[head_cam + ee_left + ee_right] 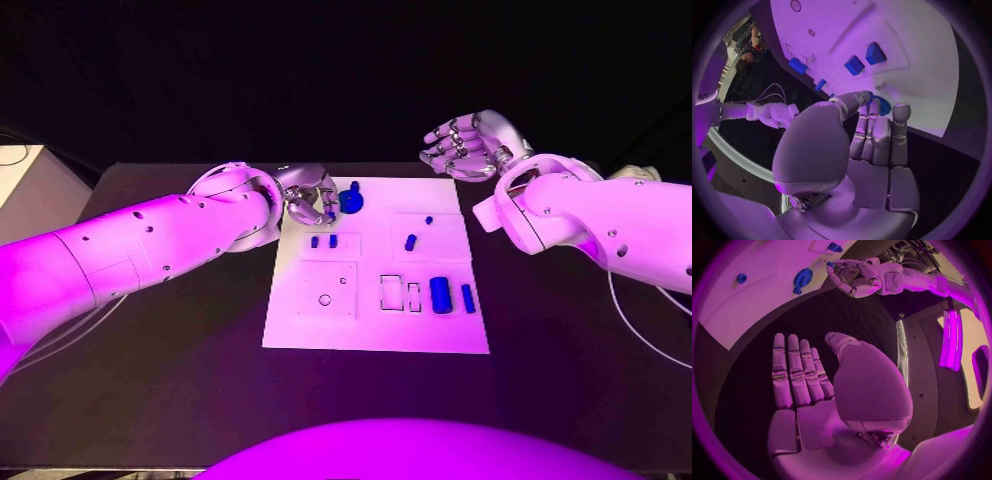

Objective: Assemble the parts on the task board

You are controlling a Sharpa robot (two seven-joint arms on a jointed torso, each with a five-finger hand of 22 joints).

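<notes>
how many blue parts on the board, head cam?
7 visible: large part by the left hand, two small, two mid-right, two lower right. The hand may hide more.

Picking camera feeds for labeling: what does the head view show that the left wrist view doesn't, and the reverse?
Head view alone: the whole white board, the right hand raised off the far right corner with fingers curled on nothing, and two upright blue parts at the board's near right.
Left wrist view alone: close contact, the fingertips touching the round blue part.
Both: the left hand at the round blue part and two small blue blocks nearby.
</notes>
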